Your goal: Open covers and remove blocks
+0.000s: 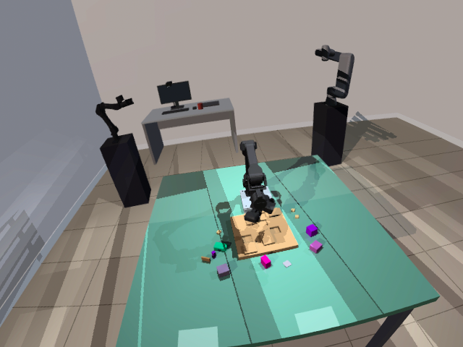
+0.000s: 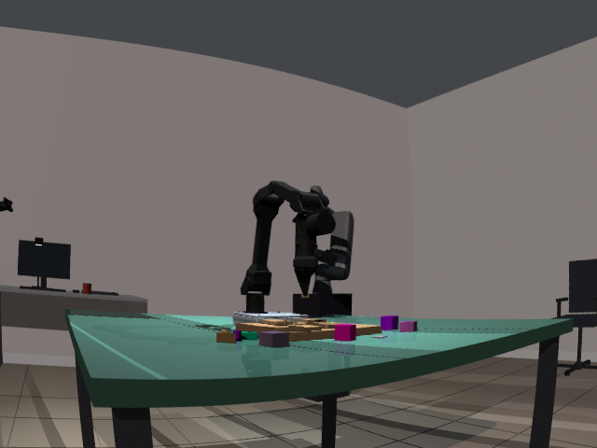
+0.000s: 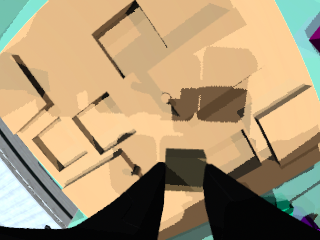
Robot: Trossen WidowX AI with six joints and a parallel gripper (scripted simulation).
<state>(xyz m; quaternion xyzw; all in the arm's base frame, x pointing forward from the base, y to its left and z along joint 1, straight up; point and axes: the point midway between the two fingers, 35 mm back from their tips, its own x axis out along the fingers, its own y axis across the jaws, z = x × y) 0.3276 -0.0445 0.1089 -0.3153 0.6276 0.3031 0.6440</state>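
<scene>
My gripper (image 2: 304,294) (image 3: 184,170) is shut on a small tan block (image 3: 185,175) above the puzzle board (image 1: 290,242) (image 2: 368,330) (image 3: 280,55). In the top view the hand hides its fingertips. The wrist view shows several square and slot-like recesses in the board; covers are hard to tell from it in the same tan. On the table lie a violet block (image 1: 312,230) (image 2: 389,322), a purple block (image 1: 315,246) (image 2: 408,326), a pink block (image 1: 265,261) (image 2: 345,331), a mauve block (image 1: 223,270) (image 2: 273,339), a green piece (image 1: 221,246) and an orange-brown piece (image 1: 205,259) (image 2: 226,336).
A tiny violet piece (image 1: 213,254) lies by the green one. A pale flat piece (image 1: 286,263) is in front of the board. Small tan pieces (image 1: 296,216) lie right of it and another (image 1: 218,232) left. The arm's pale base plate (image 1: 244,197) is behind the board.
</scene>
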